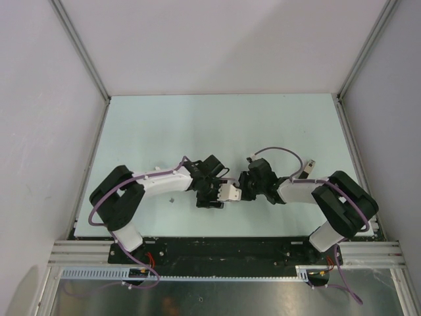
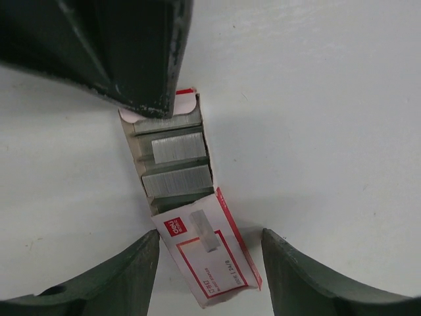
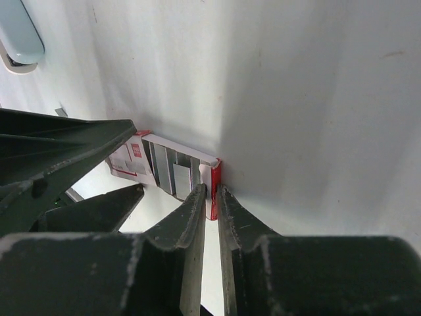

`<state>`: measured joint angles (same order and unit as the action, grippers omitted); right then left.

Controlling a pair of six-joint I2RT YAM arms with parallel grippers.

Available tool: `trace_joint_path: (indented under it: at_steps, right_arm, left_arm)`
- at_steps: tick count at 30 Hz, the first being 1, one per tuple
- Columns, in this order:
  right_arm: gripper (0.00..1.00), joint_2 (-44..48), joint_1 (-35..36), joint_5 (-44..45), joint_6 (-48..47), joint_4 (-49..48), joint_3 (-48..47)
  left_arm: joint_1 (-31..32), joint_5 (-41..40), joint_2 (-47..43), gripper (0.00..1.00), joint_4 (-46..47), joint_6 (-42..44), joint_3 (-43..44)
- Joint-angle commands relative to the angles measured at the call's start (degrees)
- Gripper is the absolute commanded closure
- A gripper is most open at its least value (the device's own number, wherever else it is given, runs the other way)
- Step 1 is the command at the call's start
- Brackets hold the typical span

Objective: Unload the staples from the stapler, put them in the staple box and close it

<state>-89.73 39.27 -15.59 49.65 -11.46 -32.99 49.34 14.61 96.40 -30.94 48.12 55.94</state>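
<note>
The staple box [image 1: 230, 191] is a small red-and-white cardboard piece lying flat on the table between my two grippers. Its printed sleeve [image 2: 210, 257] sits between my left gripper's [image 2: 210, 263] open fingers, with a gap on the right side. A tray slid out of the sleeve holds the staples [image 2: 176, 164], grey ribbed strips side by side. My right gripper [image 3: 212, 194] pinches the tray's red end wall [image 3: 214, 181] between its nearly closed fingers. That gripper's dark finger [image 2: 131, 59] covers the tray's far end in the left wrist view. The staples [image 3: 177, 174] also show in the right wrist view.
White enclosure walls ring the pale table [image 1: 217, 125]. A metal rail [image 1: 223, 253] with both arm bases runs along the near edge. A tiny dark speck [image 1: 170, 199] lies left of the left wrist. A pale rounded object [image 3: 20, 33] shows at the right wrist view's top left.
</note>
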Motion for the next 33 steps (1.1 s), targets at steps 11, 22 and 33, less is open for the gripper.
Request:
trace_joint_path:
  at_steps: [11,22,33]
  right_arm:
    - [0.83,-2.71,-0.28,-0.34,-3.84,2.5,-2.91]
    - [0.84,-2.39,0.14,-0.34,-4.04,3.3,-3.94]
    - [0.84,-1.92,5.13,2.23,1.35,0.73,-4.24]
  left_arm:
    - [1.6,-2.07,-1.79,0.38,2.74,7.48,-6.0]
    - [1.72,-0.73,-1.6,0.41,2.76,8.26,-5.62]
    - [1.72,-1.09,-0.93,0.41,2.73,5.82,-4.7]
